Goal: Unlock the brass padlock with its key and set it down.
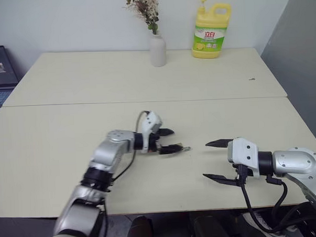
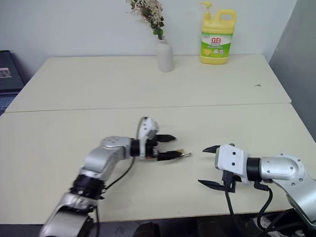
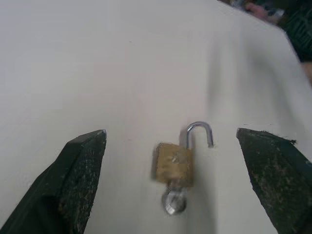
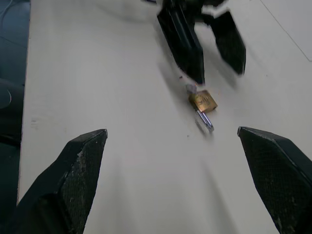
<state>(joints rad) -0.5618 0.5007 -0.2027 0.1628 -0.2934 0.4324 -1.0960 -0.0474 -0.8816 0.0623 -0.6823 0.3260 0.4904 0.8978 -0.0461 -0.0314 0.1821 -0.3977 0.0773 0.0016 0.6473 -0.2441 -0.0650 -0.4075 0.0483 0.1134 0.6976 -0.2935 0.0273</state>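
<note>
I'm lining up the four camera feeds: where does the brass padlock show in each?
Left eye: brass padlock mid-table, off the left gripper.
Right eye, same spot.
Left wrist: between the fingers, shackle open.
Right wrist: by the left gripper.
Shared landmark: left gripper.

Two head-mounted views look forward and down from above the robot's arms, across a cream table to the far wall; they take in the same scene from slightly offset positions. The left wrist view looks closely down along the left gripper at the brass padlock with the key on the tabletop. The right wrist view looks low across the table along the right gripper, from farther back, and shares that same padlock.
</note>
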